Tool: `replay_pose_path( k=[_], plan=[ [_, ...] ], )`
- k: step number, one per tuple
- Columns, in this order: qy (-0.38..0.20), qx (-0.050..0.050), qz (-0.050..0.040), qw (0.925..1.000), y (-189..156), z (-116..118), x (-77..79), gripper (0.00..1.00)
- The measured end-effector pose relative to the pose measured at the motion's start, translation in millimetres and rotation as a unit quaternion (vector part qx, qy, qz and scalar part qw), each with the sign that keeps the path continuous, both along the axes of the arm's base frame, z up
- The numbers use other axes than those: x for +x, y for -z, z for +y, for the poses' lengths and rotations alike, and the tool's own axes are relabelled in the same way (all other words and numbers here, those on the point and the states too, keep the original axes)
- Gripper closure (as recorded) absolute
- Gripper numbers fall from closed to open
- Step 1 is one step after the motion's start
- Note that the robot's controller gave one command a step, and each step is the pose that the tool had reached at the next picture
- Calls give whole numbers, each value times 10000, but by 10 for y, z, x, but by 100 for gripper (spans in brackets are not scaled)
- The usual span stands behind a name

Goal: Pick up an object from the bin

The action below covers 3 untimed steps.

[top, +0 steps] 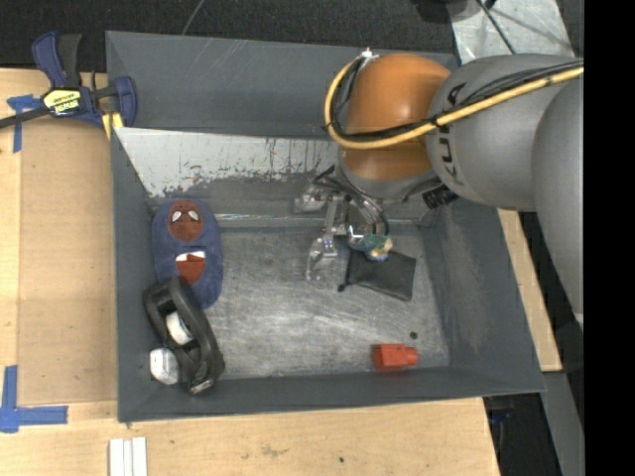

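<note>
My gripper hangs low over the middle of the bin, under the orange wrist cover. Its fingers stand apart, open; the left fingertip is close to the bin floor. Just right of it lies a flat black square thing, tilted, with its left corner under the right finger. A small green, blue and yellow bit sits at that thing's upper edge, right against the right finger. I cannot tell whether it touches the finger. Nothing shows gripped between the fingers.
A small red block lies near the front wall. Along the left wall lie a blue plush thing with red patches and, in front of it, a black strap-like frame with a white piece.
</note>
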<state>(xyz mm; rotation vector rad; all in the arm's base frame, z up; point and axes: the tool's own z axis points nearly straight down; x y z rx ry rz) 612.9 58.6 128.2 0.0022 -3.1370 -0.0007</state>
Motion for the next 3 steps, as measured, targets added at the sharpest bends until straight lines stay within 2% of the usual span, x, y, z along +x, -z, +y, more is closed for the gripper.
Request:
replay_pose_path(
  k=[1, 2, 3],
  plan=[
    [-568, -13, -91, 9983, -1117, -475, 118, 0],
    [-2365, 8, -12, 9716, 74, -1159, -40, 0],
    [-2134, -4, -120, 9769, 546, -1150, -1, 0]
  ],
)
